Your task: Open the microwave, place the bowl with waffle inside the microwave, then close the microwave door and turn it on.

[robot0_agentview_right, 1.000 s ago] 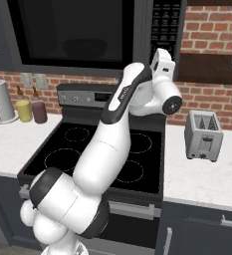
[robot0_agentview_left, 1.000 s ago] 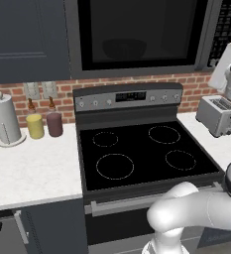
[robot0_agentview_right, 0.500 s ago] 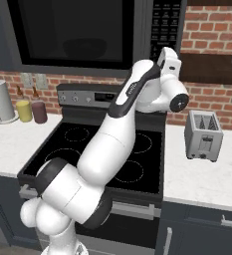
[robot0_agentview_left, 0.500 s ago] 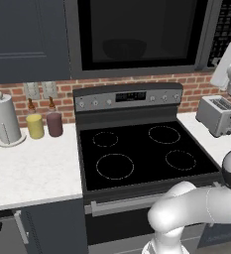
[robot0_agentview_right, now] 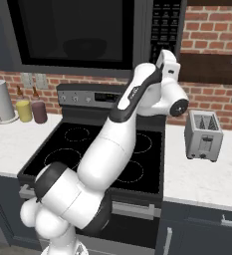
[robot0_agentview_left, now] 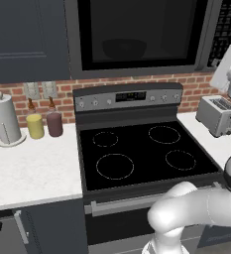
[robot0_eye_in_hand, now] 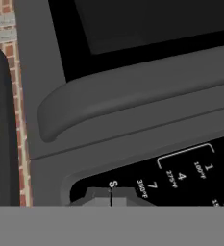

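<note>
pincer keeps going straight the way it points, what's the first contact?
Most likely the microwave's keypad strip: the hand view looks along the shut pincer at the printed buttons just ahead, beside the door handle. Depth is unclear; it may already be almost touching.

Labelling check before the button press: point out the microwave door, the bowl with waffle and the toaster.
microwave door (robot0_agentview_left: 137, 34): left base view, on the dark glass window.
bowl with waffle (robot0_agentview_left: 124, 48): left base view, on the bowl's dim outline behind the door glass.
toaster (robot0_agentview_right: 202, 135): right base view, on its silver front face.
</note>
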